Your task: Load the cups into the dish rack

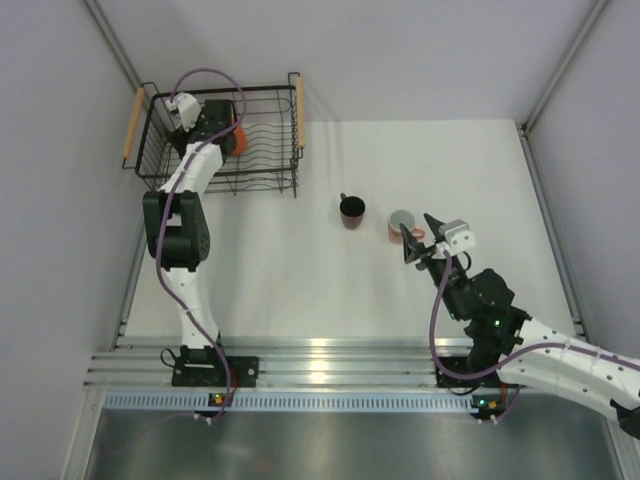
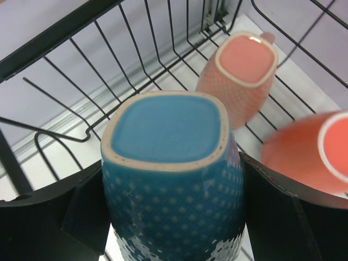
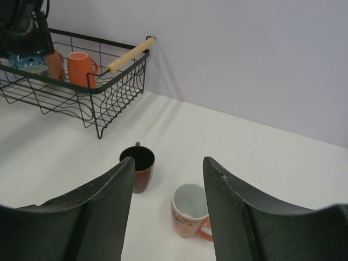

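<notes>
We found the left claw (image 2: 173, 209) clamped on the upturned blue cup (image 2: 168, 157) inside the far-left dish rack (image 1: 265, 92). The right claw (image 3: 168, 166) gaped open above the desk (image 3: 272, 163) — near the dark cup (image 3: 137, 168) and a pink cup (image 3: 190, 212).

Our jaws stand apart, framing a dark cup (image 3: 137, 163) and a pink cup (image 3: 188, 209), both upright on the table (image 3: 272, 163). At upper left, the dish rack (image 3: 117, 81) holds an orange cup (image 3: 79, 68).

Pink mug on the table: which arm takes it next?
Right. The right fingers stand open before the pink mug; the left fingers are shut on the blue mug at the dish rack.
</notes>
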